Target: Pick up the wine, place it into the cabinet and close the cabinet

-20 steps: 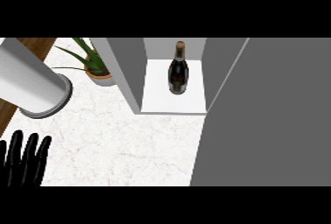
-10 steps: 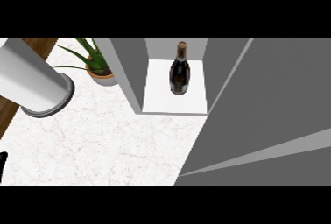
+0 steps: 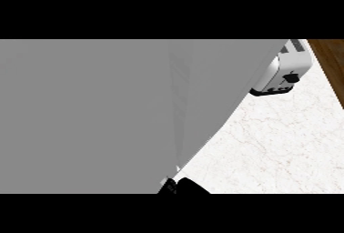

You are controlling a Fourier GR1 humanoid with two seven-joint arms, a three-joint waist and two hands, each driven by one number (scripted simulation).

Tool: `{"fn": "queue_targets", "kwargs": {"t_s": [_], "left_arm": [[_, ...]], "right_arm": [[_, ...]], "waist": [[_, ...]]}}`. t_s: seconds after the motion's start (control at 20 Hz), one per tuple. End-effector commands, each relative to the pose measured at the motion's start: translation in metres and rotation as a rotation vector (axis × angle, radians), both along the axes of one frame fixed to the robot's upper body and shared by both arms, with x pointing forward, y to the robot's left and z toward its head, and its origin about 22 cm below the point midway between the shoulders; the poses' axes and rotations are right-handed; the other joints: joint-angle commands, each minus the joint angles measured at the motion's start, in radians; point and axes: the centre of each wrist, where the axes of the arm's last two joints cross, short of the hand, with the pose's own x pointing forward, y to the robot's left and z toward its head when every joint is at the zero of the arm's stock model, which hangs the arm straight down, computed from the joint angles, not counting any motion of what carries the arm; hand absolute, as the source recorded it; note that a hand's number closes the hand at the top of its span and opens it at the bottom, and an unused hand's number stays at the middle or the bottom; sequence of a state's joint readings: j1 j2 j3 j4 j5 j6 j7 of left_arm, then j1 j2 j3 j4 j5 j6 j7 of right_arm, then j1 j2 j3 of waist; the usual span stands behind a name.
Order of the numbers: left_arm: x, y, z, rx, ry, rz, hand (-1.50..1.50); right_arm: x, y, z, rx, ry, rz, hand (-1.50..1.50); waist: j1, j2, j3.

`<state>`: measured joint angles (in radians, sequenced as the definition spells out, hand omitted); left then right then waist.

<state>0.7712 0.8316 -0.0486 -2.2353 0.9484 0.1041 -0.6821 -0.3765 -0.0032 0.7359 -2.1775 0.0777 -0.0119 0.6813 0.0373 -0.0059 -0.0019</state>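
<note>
A black robot hand (image 3: 183, 186), fingers hidden so its state cannot be told, meets the lower edge of the flat grey cabinet door (image 3: 114, 113) above a white marble counter (image 3: 282, 145). The closing step appears underway. The wine is out of sight, presumably behind the door. A white toaster (image 3: 282, 75) stands beyond.

One black hand (image 3: 183, 186) shows only partly at the near edge, centre; which hand it is and its pose cannot be determined.

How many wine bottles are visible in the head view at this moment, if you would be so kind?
0. A large grey cabinet panel fills most of the view, so a bottle may be hidden behind it. Only a toaster and marble counter show.
</note>
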Motion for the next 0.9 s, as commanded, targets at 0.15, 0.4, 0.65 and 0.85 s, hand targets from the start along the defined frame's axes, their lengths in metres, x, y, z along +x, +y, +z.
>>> {"fn": "queue_targets", "kwargs": {"t_s": [0.15, 0.4, 0.65, 0.85], "left_arm": [[-0.008, 0.018, 0.006, -0.006, 0.02, -0.032, -1.5], [0.0, 0.027, 0.024, 0.003, 0.007, -0.034, -1.5], [-0.009, 0.03, 0.021, 0.002, 0.038, -0.047, -1.5], [0.004, 0.03, 0.024, -0.007, 0.042, -0.071, -1.5]], "right_arm": [[0.057, 0.04, 0.013, -0.003, -0.04, -0.118, 1.5], [0.09, 0.058, 0.027, -0.02, -0.057, -0.151, 1.5], [0.138, 0.052, 0.04, -0.031, -0.067, -0.207, 1.5], [0.163, 0.05, 0.015, -0.071, -0.076, -0.25, 1.5]], "waist": [[0.01, 0.006, 0.001], [0.0, 0.006, 0.002], [-0.003, 0.007, 0.002], [-0.016, 0.008, 0.002]]}}
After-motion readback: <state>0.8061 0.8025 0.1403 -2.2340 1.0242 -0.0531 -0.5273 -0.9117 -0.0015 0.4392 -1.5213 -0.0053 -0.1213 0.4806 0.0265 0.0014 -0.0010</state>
